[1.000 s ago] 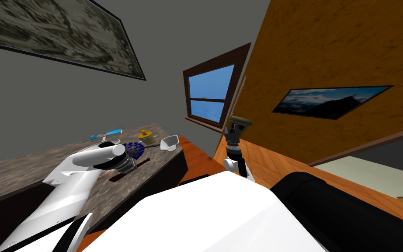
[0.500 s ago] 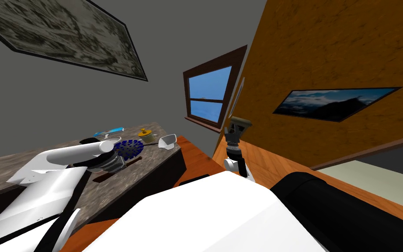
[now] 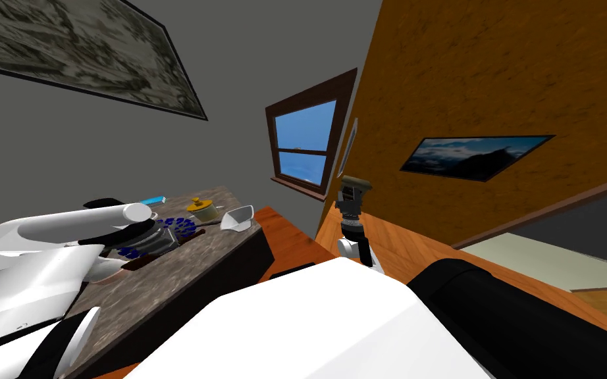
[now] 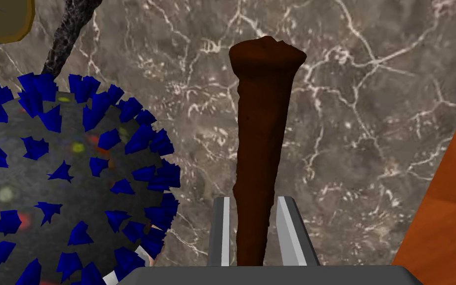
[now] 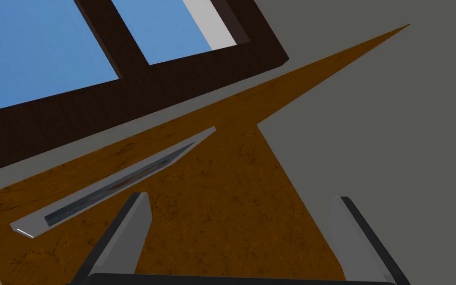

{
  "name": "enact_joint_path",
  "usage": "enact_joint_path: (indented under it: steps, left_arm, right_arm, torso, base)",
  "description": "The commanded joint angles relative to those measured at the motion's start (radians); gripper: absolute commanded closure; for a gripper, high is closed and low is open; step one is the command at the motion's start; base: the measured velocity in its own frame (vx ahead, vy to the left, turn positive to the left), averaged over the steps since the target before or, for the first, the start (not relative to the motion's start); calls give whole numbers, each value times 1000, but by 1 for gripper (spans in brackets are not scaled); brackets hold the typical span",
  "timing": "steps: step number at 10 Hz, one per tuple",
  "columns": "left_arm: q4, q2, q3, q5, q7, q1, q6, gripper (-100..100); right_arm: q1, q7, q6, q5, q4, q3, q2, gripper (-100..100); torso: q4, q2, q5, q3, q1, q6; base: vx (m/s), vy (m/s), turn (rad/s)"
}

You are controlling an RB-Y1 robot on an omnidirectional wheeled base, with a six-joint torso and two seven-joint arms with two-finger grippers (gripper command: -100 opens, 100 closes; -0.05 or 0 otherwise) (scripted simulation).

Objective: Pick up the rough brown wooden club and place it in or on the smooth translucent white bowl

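Gripping the brown club (image 4: 260, 138), left pincer (image 4: 253, 202) hides its base; right pincer (image 5: 242, 197) wide.

— Home or workshop?
— Home, plainly. Large framed picture (image 3: 78, 52) on a grey wall (image 3: 98, 151), framed landscape (image 3: 473, 156) on a brown wood-grain wall (image 3: 493, 72), dark-framed window (image 3: 303, 141) with blue sky near the corner between them.
— Anything else domestic?
— Marble-patterned tabletop (image 3: 197, 260) with small odds and ends on it, warm wooden floor (image 3: 282, 230) just beside. Sitting-room look throughout.
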Motion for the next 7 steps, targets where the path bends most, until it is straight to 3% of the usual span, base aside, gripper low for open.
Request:
enact_joint_path:
  steps: [1,5,7]
  left_arm:
    - [23,39,-6,34,-1,-41,3,100]
    - [68,107,-12,98,-9,-105,20,100]
    - [99,152,-16,142,-14,-148,65,100]
  right_arm:
    - [0,0,0,0,0,0,0,0]
    - [0,0,0,0,0,0,0,0]
    - [0,0,0,0,0,0,0,0]
  torso:
    - [0,0,0,0,0,0]
    - [-1,-2,0,-1,-1,1]
    - [0,0,0,0,-1,1]
  base:
    - [60,-162,-197]
    - [80,-124,-150]
    - [73,-117,-174]
